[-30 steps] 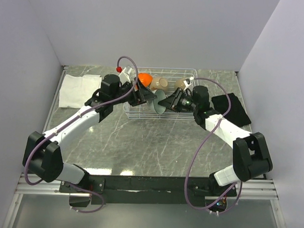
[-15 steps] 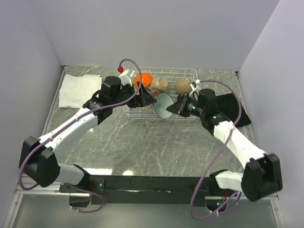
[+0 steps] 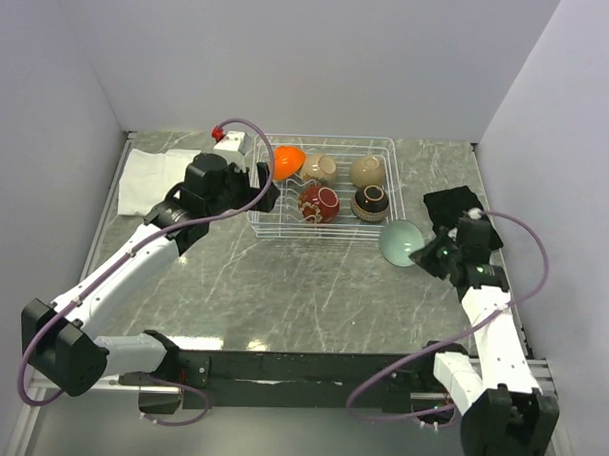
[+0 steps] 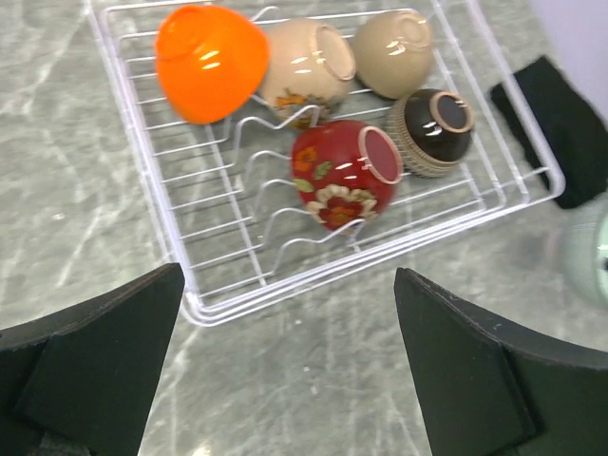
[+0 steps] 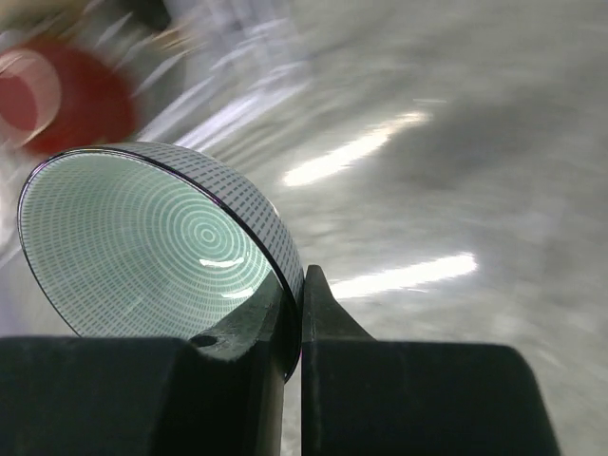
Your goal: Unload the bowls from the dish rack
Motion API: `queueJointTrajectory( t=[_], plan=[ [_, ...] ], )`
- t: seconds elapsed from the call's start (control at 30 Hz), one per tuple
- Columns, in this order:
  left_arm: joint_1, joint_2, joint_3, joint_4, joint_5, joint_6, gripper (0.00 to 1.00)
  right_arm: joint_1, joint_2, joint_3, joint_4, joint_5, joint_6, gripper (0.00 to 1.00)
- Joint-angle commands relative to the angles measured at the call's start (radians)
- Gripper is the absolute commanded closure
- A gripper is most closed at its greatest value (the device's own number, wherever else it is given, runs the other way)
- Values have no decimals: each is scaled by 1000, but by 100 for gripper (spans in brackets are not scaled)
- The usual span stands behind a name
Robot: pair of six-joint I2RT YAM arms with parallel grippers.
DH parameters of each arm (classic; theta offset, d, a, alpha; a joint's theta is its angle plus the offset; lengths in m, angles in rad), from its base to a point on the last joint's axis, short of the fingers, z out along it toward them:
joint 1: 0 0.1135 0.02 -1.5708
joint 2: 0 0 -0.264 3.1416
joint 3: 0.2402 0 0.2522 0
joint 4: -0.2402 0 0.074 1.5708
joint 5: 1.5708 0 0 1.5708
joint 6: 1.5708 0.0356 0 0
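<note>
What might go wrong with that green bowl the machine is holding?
The right tool pinches the pale green bowl only by a thin stretch of rim, so it might slip or swing loose. It hangs close to the black cloth; set down partly on that, it could tip.

the grey marbled stone-look table (image 3: 302, 288) has a glossy top with pale veins running across it. a white wire dish rack (image 3: 284, 230) stands directly on it at the far middle, long side running left to right, with bare tabletop along its near rim. a folded white cloth (image 3: 151, 180) lies flat at the far left, near the rack's left end. a black cloth (image 3: 450, 203) lies at the far right, near the rack's right end but not touching it.
</note>
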Motion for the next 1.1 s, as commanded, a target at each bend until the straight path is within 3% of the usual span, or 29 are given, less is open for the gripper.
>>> queueJointTrajectory(
  t=[0.0,0.23,0.43,0.63,0.73,0.83,0.93,1.07],
  plan=[
    [-1,-39,-7,-14,-103,79,1,-128,-45,-21,-70,106,-22,100],
    [-6,-91,-65,-12,-158,106,1,-218,50,-68,9,125,8,100],
    [-9,-139,-114,-17,-179,115,1,-222,169,-96,80,152,47,100],
    [-9,-159,-142,-18,-207,132,1,-222,175,-150,114,232,45,100],
    [-9,-150,-139,-20,-209,141,1,-222,169,-171,128,234,44,91],
    [-9,-133,-123,-17,-204,144,1,-222,146,-182,125,234,47,69],
    [-10,-107,-103,-14,-193,146,1,-222,91,-180,99,243,44,41],
    [-12,-53,-65,-20,-186,136,1,-222,-23,-142,45,257,44,16]
  ],
)
